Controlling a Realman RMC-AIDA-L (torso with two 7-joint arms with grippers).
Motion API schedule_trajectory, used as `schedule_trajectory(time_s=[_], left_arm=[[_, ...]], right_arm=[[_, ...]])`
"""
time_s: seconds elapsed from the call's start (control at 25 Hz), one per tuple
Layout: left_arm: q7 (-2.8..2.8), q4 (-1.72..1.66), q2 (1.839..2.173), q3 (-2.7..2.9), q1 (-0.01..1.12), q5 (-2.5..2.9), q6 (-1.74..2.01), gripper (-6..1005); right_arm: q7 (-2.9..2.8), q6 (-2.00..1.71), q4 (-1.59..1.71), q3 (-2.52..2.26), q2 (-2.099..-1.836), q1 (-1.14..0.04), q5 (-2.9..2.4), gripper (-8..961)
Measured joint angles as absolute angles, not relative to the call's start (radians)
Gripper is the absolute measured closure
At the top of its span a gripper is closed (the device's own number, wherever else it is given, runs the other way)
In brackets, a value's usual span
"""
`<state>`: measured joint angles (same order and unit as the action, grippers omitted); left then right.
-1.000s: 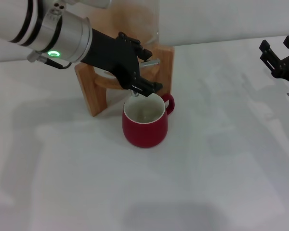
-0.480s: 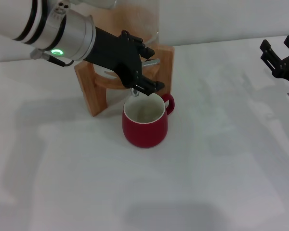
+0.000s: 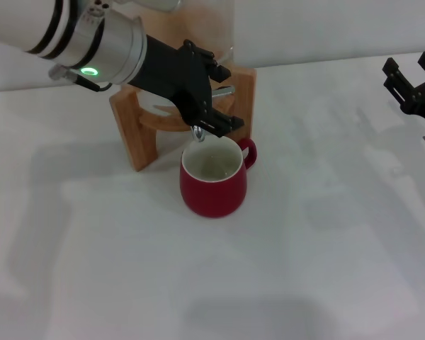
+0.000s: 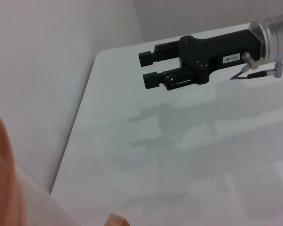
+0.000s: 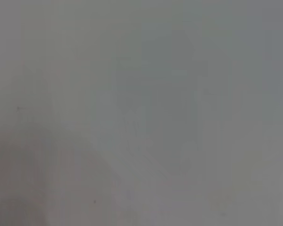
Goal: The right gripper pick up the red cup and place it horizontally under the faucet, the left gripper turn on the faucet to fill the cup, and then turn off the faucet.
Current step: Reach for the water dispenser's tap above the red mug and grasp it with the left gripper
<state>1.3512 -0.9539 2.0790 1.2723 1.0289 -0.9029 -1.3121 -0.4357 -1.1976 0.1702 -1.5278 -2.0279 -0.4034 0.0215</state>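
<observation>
Starting at the left of the head view, you have the left gripper (image 3: 211,106) reaching in from the upper left, its black wrist laid across the wooden stand (image 3: 131,138) so the fingers sit right at the faucet (image 3: 198,132); likely working the lever, since the chrome handle pokes out just beside the claw. Those fingers are spread, not pinching the lever. Just below the spout the red cup (image 3: 214,184) stands upright on the table (image 3: 304,248), mouth open to the spout, handle turned to the back right, touching or nearly touching the stand's foot. It's parked there so the stream drops straight in; the white inside shows what looks like a little liquid at the bottom, hard to confirm. So you're probably in the fill or shut-off stage. Far right, the right gripper (image 4: 162,68) hangs well apart from the cup, idle above bare table, out of the way of the pour; the left wrist view shows its two fingers spread with a clear gap and nothing between them. Right wrist view shows only blank surface.
</observation>
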Motion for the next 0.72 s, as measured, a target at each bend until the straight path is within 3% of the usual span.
schedule_trajectory(time_s=[0.72], left_arm=[[1.360, -0.940, 2.078, 1.307, 1.037, -0.887, -1.286, 166]], right_arm=[[-0.437, -1.201, 0.169, -1.528, -2.028, -0.403, 0.021, 270]])
